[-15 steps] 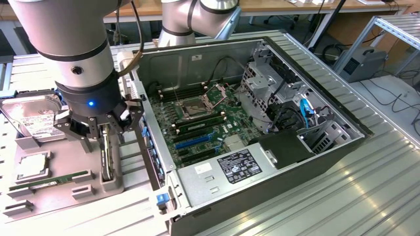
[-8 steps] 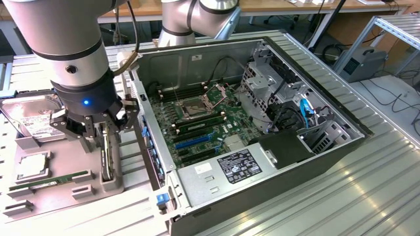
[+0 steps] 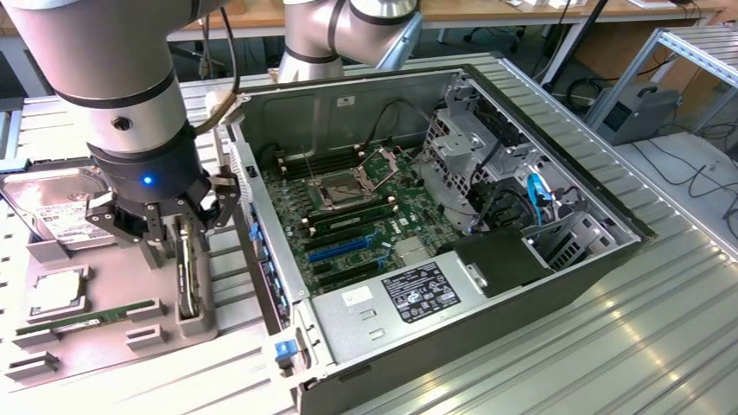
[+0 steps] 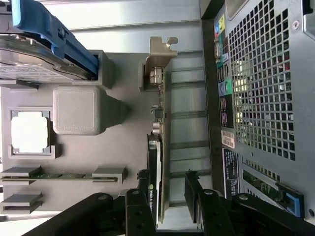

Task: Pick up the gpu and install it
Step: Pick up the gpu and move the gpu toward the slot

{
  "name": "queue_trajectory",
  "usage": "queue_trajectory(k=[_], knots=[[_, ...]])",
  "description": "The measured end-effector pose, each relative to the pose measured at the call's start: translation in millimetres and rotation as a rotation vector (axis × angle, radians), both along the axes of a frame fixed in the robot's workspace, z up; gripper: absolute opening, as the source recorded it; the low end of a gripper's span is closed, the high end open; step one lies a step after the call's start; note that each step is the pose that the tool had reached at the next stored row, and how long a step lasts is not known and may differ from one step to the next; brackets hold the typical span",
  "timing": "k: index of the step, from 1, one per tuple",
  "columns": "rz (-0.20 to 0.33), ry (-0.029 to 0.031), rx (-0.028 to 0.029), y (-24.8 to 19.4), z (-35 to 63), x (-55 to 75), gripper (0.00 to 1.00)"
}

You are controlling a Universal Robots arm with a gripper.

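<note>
Thin dark gpu (image 4: 160,147) (silvery end bracket) stands on edge between the wide jaws of the gripper (image 4: 170,196), seemingly untouched.

Case wall (image 4: 261,88) just beside gpu (image 4: 161,123)

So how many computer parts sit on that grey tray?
4: silvery boxy hard drive, square silver processor chip, narrow green memory stick, and the dark flat gpu on edge under the gripper. The arm may hide more.
</note>
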State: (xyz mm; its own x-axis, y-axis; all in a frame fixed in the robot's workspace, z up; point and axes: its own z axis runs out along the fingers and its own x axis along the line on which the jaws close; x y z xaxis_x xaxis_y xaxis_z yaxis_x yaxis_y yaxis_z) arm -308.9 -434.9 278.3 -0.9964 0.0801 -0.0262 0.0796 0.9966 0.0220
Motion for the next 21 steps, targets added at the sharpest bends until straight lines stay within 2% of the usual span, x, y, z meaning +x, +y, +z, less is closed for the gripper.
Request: queue_trajectory(k=[11, 15, 21], knots=[[-0.003, 0.0000, -0.0088, 15.4, -13.4, -6.5, 0.42], [-0.004, 0.0000, -0.0110, 17.8, -19.0, -8.1, 0.42], [-0.006, 0.0000, -0.0121, 18.4, -27.0, -9.8, 0.42]])
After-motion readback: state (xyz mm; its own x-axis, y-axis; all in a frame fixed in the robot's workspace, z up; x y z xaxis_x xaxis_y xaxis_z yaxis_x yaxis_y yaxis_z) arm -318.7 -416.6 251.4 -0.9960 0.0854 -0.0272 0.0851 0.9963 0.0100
